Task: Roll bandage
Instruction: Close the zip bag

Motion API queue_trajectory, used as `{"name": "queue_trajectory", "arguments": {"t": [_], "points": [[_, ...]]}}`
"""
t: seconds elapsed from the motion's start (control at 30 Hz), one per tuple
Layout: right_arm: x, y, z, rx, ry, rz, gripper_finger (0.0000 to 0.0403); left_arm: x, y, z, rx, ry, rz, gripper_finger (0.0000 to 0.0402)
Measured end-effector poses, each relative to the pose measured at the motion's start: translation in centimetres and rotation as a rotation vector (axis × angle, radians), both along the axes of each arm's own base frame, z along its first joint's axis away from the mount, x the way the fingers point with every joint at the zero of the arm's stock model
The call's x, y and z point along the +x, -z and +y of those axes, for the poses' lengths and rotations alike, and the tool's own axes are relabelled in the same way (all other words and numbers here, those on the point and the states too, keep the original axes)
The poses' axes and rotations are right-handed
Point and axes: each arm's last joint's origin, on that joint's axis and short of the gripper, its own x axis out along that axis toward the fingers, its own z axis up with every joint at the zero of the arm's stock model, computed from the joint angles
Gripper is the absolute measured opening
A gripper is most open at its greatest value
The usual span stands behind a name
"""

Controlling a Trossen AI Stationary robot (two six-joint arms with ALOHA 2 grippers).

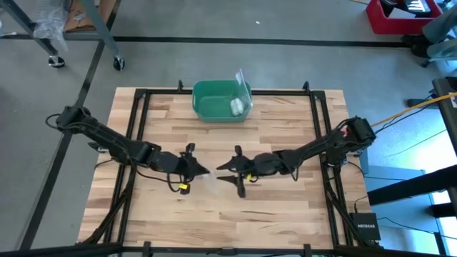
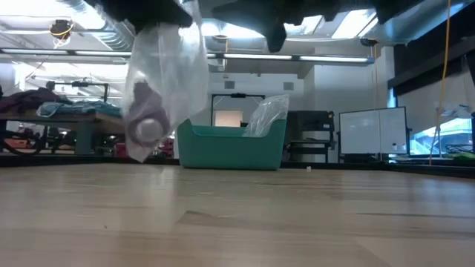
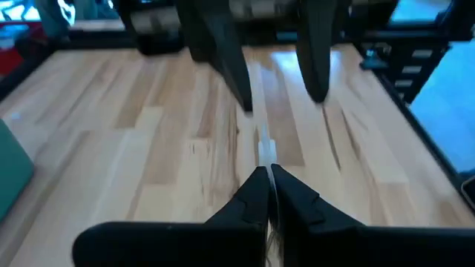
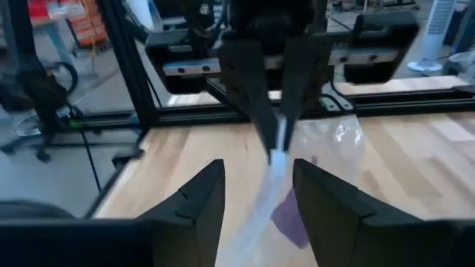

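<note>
My left gripper [image 3: 267,178] pinches the clear bag [image 2: 159,81]; right gripper [image 4: 256,196] open. Bandage [image 2: 145,111] inside: soft, light; film slippery.

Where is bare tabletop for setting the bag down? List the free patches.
Bare wood lies all along the wooden table's near edge and in both far corners beside the green plastic bin. The centre is crowded: left gripper pinches the clear plastic bag holding the purple bandage roll, right gripper opposite.

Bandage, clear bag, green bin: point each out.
bandage [image 2: 145,119]: low view, roll's side, seen through plastic.
clear bag [image 2: 180,67]: low view, upper hanging plastic.
green bin [image 1: 208,102]: high view, inner floor, left of white item.
</note>
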Motion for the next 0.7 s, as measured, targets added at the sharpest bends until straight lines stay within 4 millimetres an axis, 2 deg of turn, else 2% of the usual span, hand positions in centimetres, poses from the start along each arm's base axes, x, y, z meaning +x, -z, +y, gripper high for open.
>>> {"name": "queue_trajectory", "arguments": {"t": [0.2, 0.37, 0.53, 0.7], "points": [[0.4, -0.1, -0.1, 0.048, 0.074, -0.05, 0.0161, 0.1, -0.5, 0.0, -0.036, -0.022, -0.049, 0.0], [0.4, 0.0, 0.0, 0.097, 0.055, -0.037, 0.0161, 0.1, -0.8, -0.5, -0.087, -0.028, -0.087, 0.0], [0.5, -0.3, 0.2, 0.134, 0.025, -0.045, 0.0161, -0.1, -1.1, -0.9, -0.048, -0.03, -0.116, 0.0], [1.0, -1.0, 0.3, 0.084, 0.023, -0.005, 0.0161, -0.4, -1.9, -0.7, 0.008, -0.012, -0.159, 0.0]]}}
